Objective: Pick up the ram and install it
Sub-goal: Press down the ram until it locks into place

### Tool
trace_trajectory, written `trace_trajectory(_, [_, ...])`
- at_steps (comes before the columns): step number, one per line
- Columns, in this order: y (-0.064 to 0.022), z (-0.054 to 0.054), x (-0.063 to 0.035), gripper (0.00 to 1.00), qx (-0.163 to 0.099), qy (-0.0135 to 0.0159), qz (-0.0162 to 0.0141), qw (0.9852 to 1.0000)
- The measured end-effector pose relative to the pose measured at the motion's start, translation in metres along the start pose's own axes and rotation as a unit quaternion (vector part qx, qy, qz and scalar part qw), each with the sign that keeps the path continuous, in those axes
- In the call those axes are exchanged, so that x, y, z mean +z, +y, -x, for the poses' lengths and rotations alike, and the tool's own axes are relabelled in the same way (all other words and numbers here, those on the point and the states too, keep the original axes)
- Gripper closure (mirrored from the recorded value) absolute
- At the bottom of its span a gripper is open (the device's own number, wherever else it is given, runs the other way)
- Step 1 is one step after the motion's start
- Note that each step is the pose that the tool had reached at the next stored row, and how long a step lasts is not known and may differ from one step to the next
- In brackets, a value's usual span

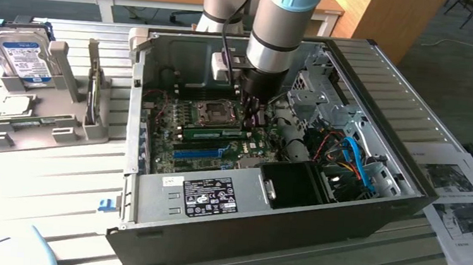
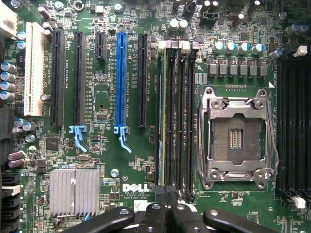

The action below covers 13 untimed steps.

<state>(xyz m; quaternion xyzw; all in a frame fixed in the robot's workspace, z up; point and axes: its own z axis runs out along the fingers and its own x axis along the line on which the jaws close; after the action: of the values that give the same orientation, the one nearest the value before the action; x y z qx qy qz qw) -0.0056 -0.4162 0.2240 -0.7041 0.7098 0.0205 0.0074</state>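
Observation:
The ram (image 1: pixel 215 133) is a green stick standing on edge in a memory slot of the motherboard, beside the CPU socket (image 1: pixel 218 111), inside the open computer case (image 1: pixel 374 99). In the wrist view the ram (image 2: pixel 162 121) appears edge-on as a thin strip in the slot nearest the blue slot. My gripper (image 1: pixel 252 120) hangs straight down over the ram's end at the exterior view's right. Its fingers (image 2: pixel 154 213) are shut together with nothing between them, right at the ram's top edge. Whether they touch it I cannot tell.
A silver hard drive (image 1: pixel 24 59) stands in a grey holder (image 1: pixel 38 133) at the exterior view's left. On the board are a blue slot (image 2: pixel 120 77) and a heatsink. Cables (image 1: pixel 353 157) and printed sheets (image 1: pixel 459 200) lie at the exterior view's right.

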Motion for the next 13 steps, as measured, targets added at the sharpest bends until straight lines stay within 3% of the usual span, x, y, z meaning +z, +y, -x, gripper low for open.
trace_trajectory(13, [0.0000,-0.0001,0.0007,0.90,0.000,0.0002,0.0001,1.0000])
